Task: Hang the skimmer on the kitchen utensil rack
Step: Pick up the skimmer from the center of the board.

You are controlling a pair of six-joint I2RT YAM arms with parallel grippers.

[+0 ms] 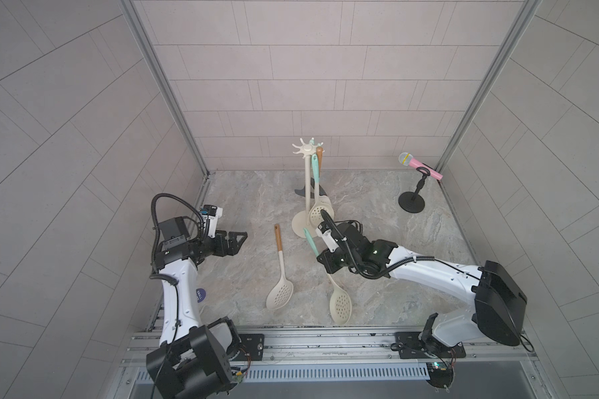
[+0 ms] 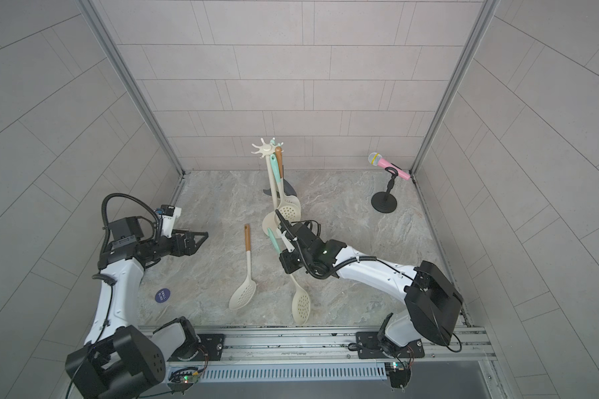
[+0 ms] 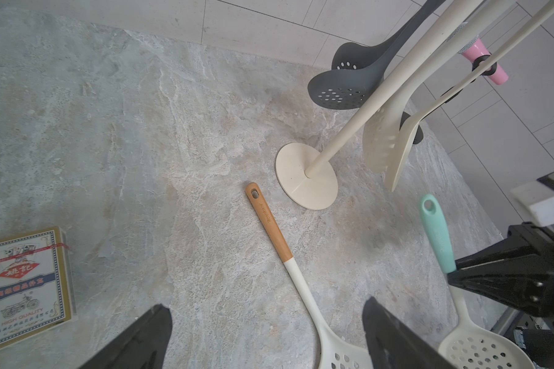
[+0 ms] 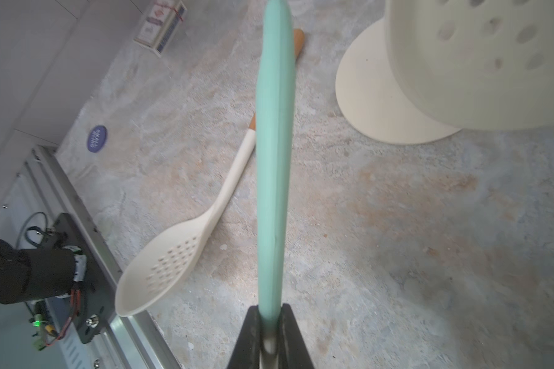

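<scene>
The kitchen utensil rack [image 1: 306, 179] stands at the middle back on its round base [image 3: 304, 179]. Its crown of hooks [image 2: 266, 148] carries several skimmers. My right gripper [image 1: 320, 258] is shut on the skimmer's teal handle [image 4: 274, 159], close in front of the rack base [image 4: 381, 105]. The handle [image 2: 274, 238] slants up toward the rack, and the cream perforated bowl [image 1: 339, 305] sits low near the front edge. My left gripper [image 1: 239, 238] hovers open at the left and holds nothing; its fingertips [image 3: 160, 311] stand wide apart above the table.
A second skimmer with a wooden handle [image 1: 280, 273] lies flat between the arms. A pink microphone [image 1: 419, 165] sits on a short black stand [image 1: 411, 202] at the back right. A card box [image 3: 23, 284] lies at the left wall. A blue sticker [image 1: 200, 295] is near the left arm.
</scene>
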